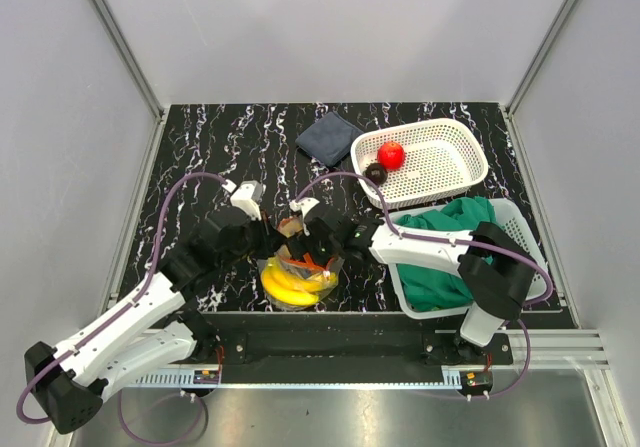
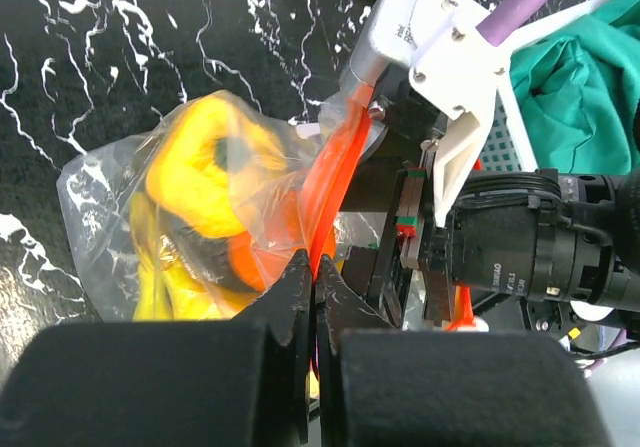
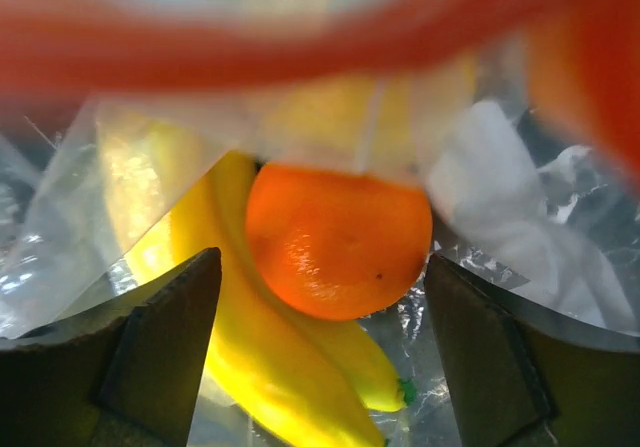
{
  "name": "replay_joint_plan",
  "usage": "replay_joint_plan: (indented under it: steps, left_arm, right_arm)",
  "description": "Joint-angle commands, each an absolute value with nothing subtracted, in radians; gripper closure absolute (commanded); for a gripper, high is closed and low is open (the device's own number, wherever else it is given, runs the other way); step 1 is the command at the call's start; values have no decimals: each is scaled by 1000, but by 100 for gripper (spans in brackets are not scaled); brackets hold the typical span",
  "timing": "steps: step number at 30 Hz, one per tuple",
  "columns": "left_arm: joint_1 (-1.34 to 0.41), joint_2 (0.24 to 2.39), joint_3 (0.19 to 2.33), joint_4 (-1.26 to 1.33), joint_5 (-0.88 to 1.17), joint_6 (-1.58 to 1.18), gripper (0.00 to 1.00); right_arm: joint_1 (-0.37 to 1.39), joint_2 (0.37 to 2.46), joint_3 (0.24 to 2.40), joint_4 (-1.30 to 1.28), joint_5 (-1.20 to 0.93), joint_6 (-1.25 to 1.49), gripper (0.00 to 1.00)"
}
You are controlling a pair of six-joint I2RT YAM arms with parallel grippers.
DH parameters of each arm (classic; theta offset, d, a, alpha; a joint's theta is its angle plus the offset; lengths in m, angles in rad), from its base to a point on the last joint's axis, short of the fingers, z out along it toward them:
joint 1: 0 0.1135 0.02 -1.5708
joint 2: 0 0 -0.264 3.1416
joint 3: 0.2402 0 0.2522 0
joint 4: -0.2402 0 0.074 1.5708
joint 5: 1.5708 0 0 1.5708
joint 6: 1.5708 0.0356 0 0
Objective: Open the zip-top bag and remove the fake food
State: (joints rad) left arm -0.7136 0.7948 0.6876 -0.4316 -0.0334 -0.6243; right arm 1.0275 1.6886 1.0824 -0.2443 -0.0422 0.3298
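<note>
The clear zip-top bag (image 1: 295, 282) lies near the table's front edge, holding yellow bananas (image 1: 287, 289) and an orange (image 3: 338, 239). My left gripper (image 2: 316, 267) is shut on the bag's red-orange zip strip (image 2: 335, 172), holding the mouth up. My right gripper (image 3: 325, 267) is open, reaching inside the bag, its fingers on either side of the orange without touching it. The bananas (image 3: 270, 367) lie under the orange. A red apple (image 1: 391, 154) and a dark round fruit (image 1: 375, 173) sit in the white basket (image 1: 455, 172).
A dark blue folded cloth (image 1: 329, 136) lies at the back. A second white basket (image 1: 515, 229) at the right holds a green cloth (image 1: 450, 252). The two arms meet over the bag.
</note>
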Motion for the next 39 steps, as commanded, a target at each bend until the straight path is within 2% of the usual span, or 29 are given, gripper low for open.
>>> replay_joint_plan:
  steps: [1, 7, 12, 14, 24, 29, 34, 39]
  left_arm:
    - [-718, 785, 683, -342, -6, -640, 100]
    - [-718, 810, 703, -342, 8, -627, 100]
    - [-718, 796, 701, -351, 3, -620, 100]
    - [-718, 788, 703, -360, 2, -618, 100]
    - [-719, 767, 701, -362, 2, -604, 100]
    - [-718, 755, 707, -370, -28, -589, 100]
    - [-718, 755, 709, -376, -35, -583, 100]
    - [-718, 747, 713, -388, -35, -575, 100]
  right_arm:
    - [1032, 1720, 1058, -222, -6, 328, 8]
    - [1031, 1773, 1088, -216, 57, 307, 9]
    - [1032, 1729, 1088, -198, 81, 302, 28]
    - [1031, 1684, 1085, -193, 81, 301, 41]
    - [1031, 1445, 1089, -187, 58, 365, 64]
    - [1031, 1347, 1097, -186, 75, 376, 68]
    - [1019, 1275, 1123, -190, 201, 279, 70]
    - [861, 1259, 1141, -210, 250, 216, 71]
